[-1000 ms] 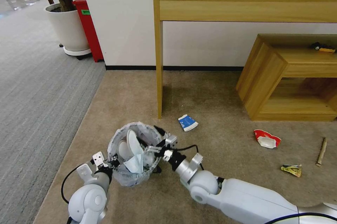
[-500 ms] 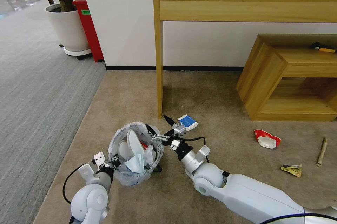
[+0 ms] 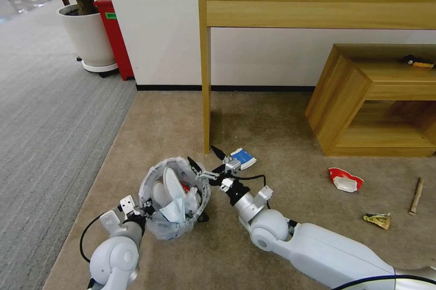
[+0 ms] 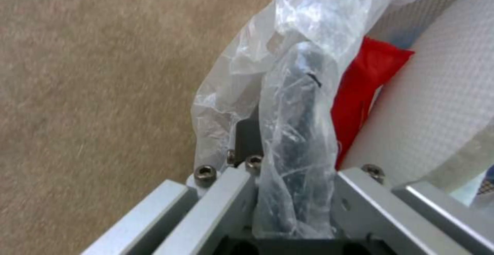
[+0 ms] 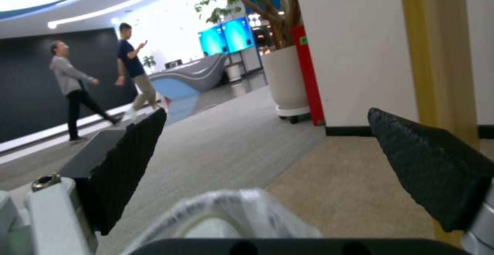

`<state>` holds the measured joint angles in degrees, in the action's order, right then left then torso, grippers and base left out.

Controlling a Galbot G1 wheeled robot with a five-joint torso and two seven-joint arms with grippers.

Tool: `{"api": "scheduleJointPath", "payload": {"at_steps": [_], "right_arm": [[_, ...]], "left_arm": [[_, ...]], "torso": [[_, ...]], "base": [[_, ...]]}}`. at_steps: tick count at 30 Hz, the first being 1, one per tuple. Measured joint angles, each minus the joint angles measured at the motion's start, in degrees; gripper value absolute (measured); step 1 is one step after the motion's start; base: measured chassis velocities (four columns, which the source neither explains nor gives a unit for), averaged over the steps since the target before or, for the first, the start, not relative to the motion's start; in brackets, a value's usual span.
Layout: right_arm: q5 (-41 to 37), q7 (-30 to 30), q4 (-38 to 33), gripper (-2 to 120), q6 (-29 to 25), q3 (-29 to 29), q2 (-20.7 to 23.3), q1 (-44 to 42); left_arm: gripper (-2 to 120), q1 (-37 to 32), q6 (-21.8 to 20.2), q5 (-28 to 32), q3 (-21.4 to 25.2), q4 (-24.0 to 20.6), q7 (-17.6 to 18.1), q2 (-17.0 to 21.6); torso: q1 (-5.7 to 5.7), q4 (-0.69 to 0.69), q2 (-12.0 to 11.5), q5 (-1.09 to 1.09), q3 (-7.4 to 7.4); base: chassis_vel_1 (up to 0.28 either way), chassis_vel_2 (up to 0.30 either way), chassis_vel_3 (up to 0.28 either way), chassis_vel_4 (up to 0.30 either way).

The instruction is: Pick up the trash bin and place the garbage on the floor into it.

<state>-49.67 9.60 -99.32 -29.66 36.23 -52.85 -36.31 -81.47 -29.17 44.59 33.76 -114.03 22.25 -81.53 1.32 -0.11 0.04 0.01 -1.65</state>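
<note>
Bin gripped at its rim, right tool spread wide beside it.

The left tool point(image 3: 144, 210) is clamped on the bagged rim of the trash bin point(image 3: 174, 197), which is held upright, mouth up, over the floor point(image 3: 281, 145). The right tool point(image 3: 205, 157) is held wide open just past the far rim. A slipper point(image 3: 171, 183) stands on end inside; the lower contents are hidden. A carton point(image 3: 243, 158), cup point(image 3: 345, 179), wrapper point(image 3: 378, 219) and stick point(image 3: 416, 196) lie apart on the carpet.

Beige carpet floor point(image 3: 281, 117) carries blue-white carton point(image 3: 243, 158), red-white cup point(image 3: 345, 179), crumpled wrapper point(image 3: 377, 219), wooden stick point(image 3: 416, 196), well apart.
</note>
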Motion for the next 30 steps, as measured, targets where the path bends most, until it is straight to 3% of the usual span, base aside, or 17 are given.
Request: {"api": "scheduleJointPath", "payload": {"at_steps": [6,17,21,25,27,30], "right_arm": [[0.2,0.5,-0.6,100,0.2,-1.7,0.9,-1.3],[3.8,5.2,-0.6,100,3.2,-11.3,4.7,-9.5],[6.6,6.7,1.2,100,3.5,-21.1,5.4,-18.2],[11.0,7.0,2.9,100,2.4,-26.4,4.7,-22.2],[18.0,7.1,3.8,100,-1.4,-34.8,3.6,-30.2],[19.7,6.8,3.7,100,-3.0,-37.3,3.2,-33.2]], "left_arm": [[0,0.3,-0.3,1.8,1.3,-1.9,0.5,0.7],[0,-2.3,-1.4,5.3,4.7,-6.2,1.3,4.2],[0,-3.7,-1.7,6.5,7.1,-8.3,1.4,6.0],[0,-4.1,-1.7,6.9,7.6,-9.2,1.3,6.2],[0,-4.5,-1.7,6.8,7.4,-10.1,1.1,5.8],[0,-4.6,-1.6,6.2,6.9,-10.1,0.8,5.2]], "torso": [[0.00,0.00,0.0,0.01,0.00],[0.00,0.00,0.0,0.00,0.00],[0.00,0.00,0.0,0.02,0.00],[-0.01,0.00,0.0,0.01,0.00],[-0.01,-0.01,0.0,0.01,0.01],[-0.01,-0.01,0.0,0.02,0.01]], "base": [[0.000,0.000,0.000,0.000],[0.000,0.000,0.000,0.000],[0.000,0.000,0.000,0.000],[0.000,0.000,0.000,0.000],[0.000,0.000,0.000,0.000],[0.000,0.000,0.000,0.000]]}}
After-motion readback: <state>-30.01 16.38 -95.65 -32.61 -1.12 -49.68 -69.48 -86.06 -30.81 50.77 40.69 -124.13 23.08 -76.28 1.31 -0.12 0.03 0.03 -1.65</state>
